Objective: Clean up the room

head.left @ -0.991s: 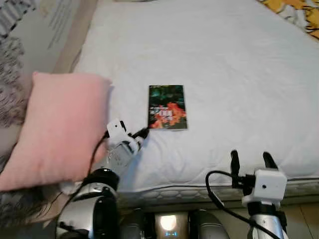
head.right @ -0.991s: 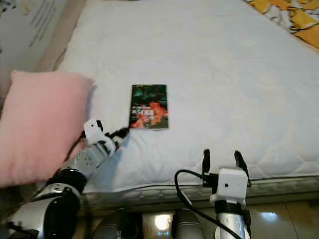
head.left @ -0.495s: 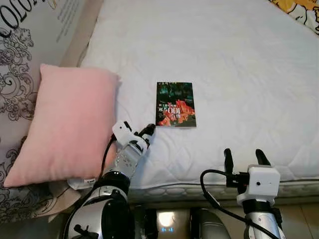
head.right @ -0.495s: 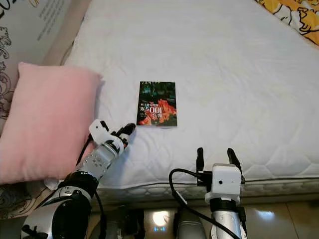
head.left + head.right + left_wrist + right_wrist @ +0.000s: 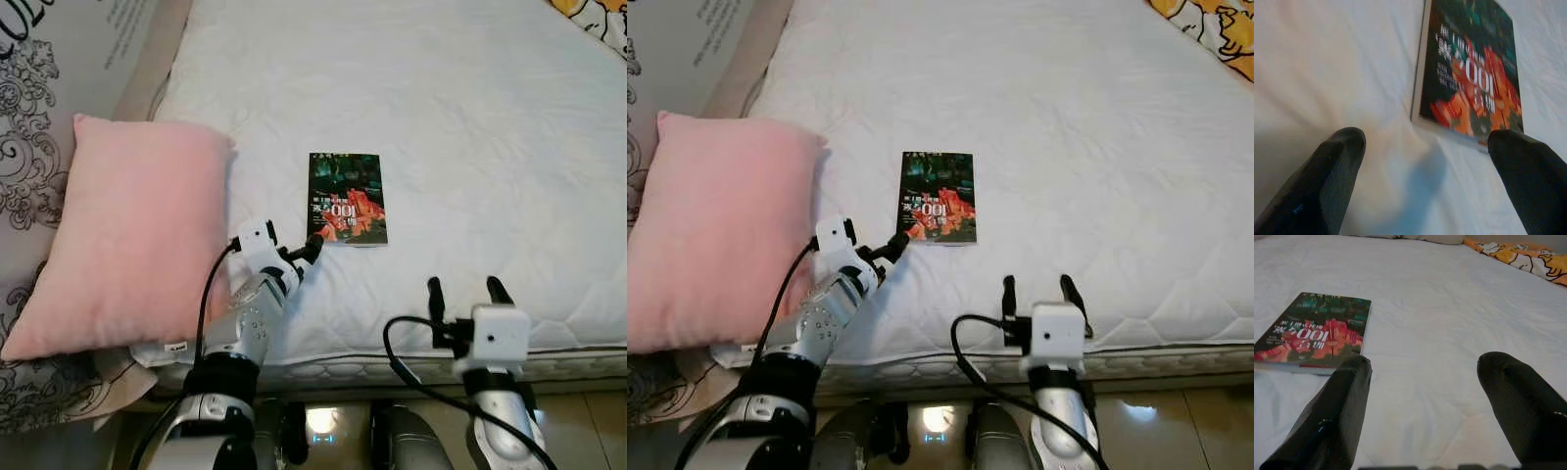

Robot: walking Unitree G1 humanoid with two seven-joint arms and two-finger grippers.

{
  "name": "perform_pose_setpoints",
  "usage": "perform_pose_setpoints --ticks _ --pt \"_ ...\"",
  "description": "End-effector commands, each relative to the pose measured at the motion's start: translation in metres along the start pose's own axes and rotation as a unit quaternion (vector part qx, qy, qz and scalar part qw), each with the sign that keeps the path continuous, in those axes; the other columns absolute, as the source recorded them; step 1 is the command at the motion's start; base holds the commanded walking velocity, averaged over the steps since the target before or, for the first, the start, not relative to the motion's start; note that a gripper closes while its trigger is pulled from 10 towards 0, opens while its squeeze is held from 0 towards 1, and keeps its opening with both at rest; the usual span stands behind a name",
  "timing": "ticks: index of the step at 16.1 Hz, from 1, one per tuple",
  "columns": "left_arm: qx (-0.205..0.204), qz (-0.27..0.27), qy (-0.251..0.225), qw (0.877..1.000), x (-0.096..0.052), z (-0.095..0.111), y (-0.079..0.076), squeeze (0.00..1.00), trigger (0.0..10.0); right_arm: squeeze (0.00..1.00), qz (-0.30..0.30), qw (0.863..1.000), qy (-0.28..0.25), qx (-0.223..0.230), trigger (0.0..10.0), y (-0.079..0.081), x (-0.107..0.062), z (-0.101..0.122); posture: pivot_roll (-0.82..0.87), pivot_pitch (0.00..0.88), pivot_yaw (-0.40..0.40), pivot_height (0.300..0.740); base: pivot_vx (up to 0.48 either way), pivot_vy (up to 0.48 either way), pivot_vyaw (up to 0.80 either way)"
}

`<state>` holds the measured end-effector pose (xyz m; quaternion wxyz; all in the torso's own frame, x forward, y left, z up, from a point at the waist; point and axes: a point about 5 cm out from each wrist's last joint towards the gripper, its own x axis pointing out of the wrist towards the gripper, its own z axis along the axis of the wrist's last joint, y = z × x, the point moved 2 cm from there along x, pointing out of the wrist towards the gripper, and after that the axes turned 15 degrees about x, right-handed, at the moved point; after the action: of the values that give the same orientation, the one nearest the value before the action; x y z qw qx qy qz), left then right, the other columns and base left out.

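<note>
now at the book's near corner

my left gripper [image 5: 306, 257] is spread wide and holds nothing, the book [image 5: 347, 197] lying flat just ahead of its tips, long axis running away from me. my right gripper [image 5: 468, 291] is parted too, empty, at the mattress [image 5: 470, 137] edge.

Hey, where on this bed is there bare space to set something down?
Free: the white mattress beyond and to the right of the book, up to the yellow bedding at the far corner. Crowded: the left edge, with the pink pillow and the left gripper at the book's near corner.
</note>
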<state>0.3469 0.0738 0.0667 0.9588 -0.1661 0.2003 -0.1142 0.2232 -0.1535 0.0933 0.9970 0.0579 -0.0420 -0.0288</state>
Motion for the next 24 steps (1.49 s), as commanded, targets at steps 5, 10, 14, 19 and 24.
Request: perform_pose_setpoints --ticks 5,10,14,19,24 --pt "-0.102 -0.029 0.033 0.994 -0.003 -0.030 -0.032 0.00 10.0 0.00 -0.010 1.000 0.003 0.001 10.0 -0.004 -0.006 -0.006 -0.16 0.214 0.076 0.736 0.000 0.000 0.00" --pt "0.249 -0.085 -0.125 0.956 -0.010 0.013 -0.062 0.00 10.0 0.00 -0.017 1.000 -0.001 0.006 10.0 -0.003 -0.006 -0.007 -0.19 0.189 0.089 0.736 0.000 0.000 0.00" --pt "0.362 -0.021 -0.213 0.907 -0.029 0.063 -0.022 0.00 10.0 0.00 -0.029 0.998 -0.004 0.054 10.0 -0.001 0.027 -0.012 -0.11 0.084 0.095 0.736 0.000 0.000 0.00" --pt "0.419 0.029 -0.219 0.881 -0.048 0.047 -0.005 0.00 10.0 0.00 -0.019 0.997 -0.012 0.068 10.0 0.007 0.049 -0.016 -0.06 0.052 0.085 0.736 0.000 0.000 0.00" --pt "0.417 0.017 -0.218 0.882 -0.040 0.050 -0.021 0.00 10.0 0.00 -0.018 0.997 -0.025 0.064 10.0 0.004 0.051 -0.013 -0.08 0.062 0.081 0.736 0.113 -0.438 0.00"
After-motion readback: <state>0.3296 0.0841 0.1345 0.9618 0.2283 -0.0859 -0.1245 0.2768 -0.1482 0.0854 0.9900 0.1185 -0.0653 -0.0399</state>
